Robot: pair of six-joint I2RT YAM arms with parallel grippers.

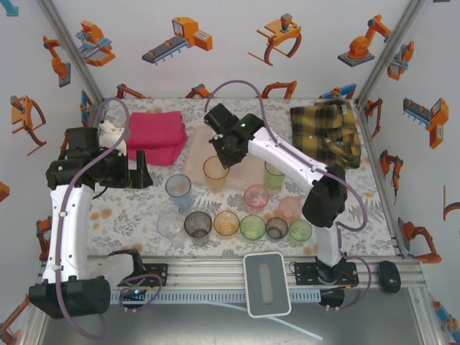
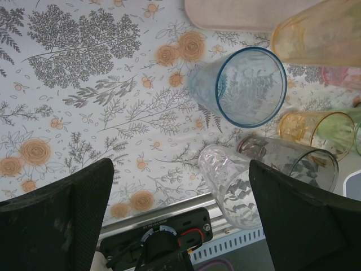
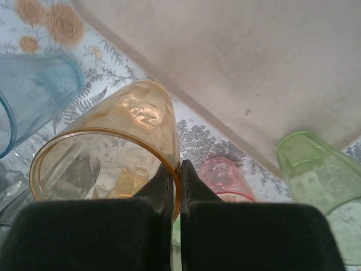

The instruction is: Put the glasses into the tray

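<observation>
The right gripper [image 3: 180,175] is pinching the rim of a translucent orange plastic tumbler [image 3: 113,152], its two black fingers pressed almost together with only the thin wall between them. In the top view this tumbler is standing upright at the near edge of the flat pale pink rectangular tray [image 1: 192,162]. The right wrist view is showing the tray's low rim just behind it. Whether its base is resting on the tray or on the floral tablecloth [image 1: 129,215] I cannot tell.

The left gripper [image 2: 179,180] is hovering over the cloth with its jaws spread wide and nothing between them. It is looking down on a blue-tinted plastic tumbler [image 2: 248,84] and a clear plastic tumbler [image 2: 225,186].

The other glasses are standing on the cloth in front of the tray, except for a pale green tumbler on the tray's near right corner. The pale green tumbler [image 1: 274,175] and a pink tumbler [image 1: 256,196] are sitting to the right of the gripped one. A row nearer the arm bases includes a smoky grey tumbler [image 1: 198,224] and a second orange tumbler [image 1: 226,223].

A folded magenta towel [image 1: 154,136] is lying left of the tray, and a yellow-and-black plaid shirt [image 1: 327,129] is lying well to its right
</observation>
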